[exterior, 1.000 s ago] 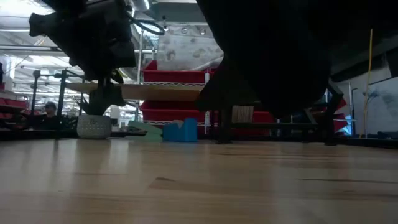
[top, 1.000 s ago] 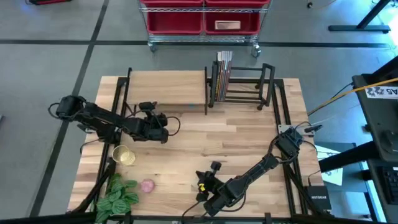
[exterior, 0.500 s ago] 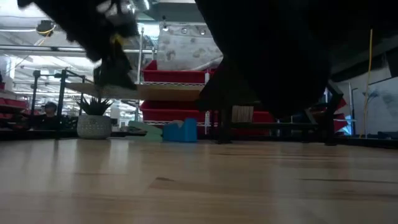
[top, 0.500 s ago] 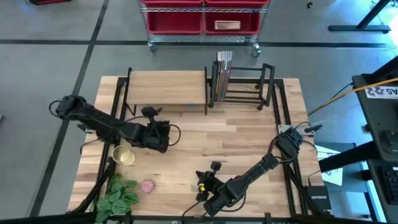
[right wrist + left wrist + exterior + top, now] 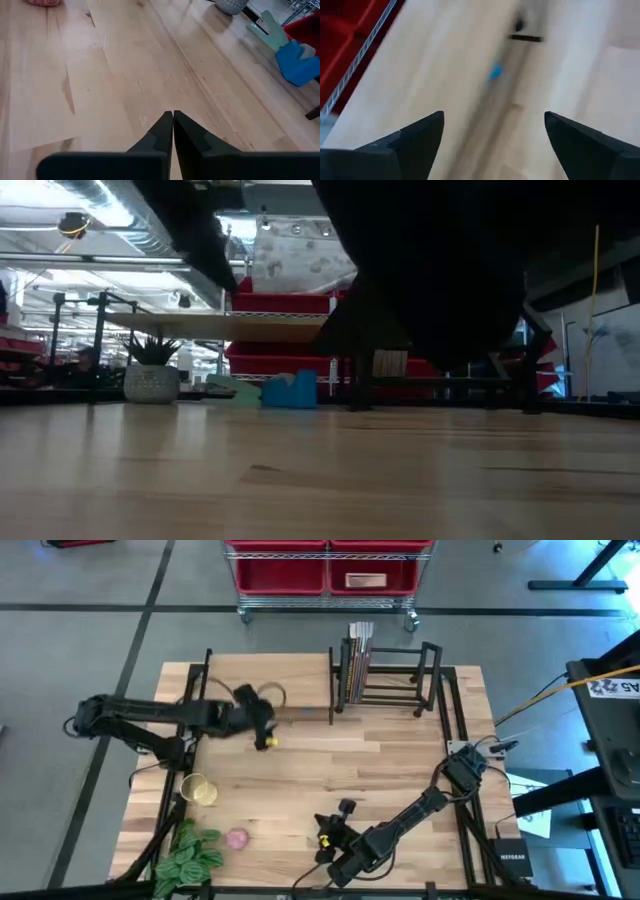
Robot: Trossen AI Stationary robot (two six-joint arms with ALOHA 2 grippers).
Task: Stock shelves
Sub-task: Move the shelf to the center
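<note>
The wood-topped shelf [image 5: 265,680] stands on black legs at the table's far left; its board [image 5: 230,327] also shows in the low view. Beside it the black book rack [image 5: 400,670] holds several books [image 5: 358,652] upright. My left gripper [image 5: 262,720] hovers open at the shelf's near edge, above the table, with nothing between its fingers [image 5: 493,117]. My right gripper [image 5: 322,836] rests shut low near the table's near edge [image 5: 173,114]. A small potted plant [image 5: 150,375] and a blue object [image 5: 290,390] stand on the table below the shelf board.
A yellow cup [image 5: 198,789], a pink object [image 5: 237,838] and a green leafy plant [image 5: 185,855] lie at the near left corner. A wheeled cart with red bins [image 5: 325,575] stands beyond the far edge. Bare wood lies mid-table [image 5: 380,760].
My left gripper has risen and drawn back from the small potted plant under the wood-topped shelf, up to above the shelf's near edge. In the low view it has climbed to the top of the picture. My right arm has kept still.
</note>
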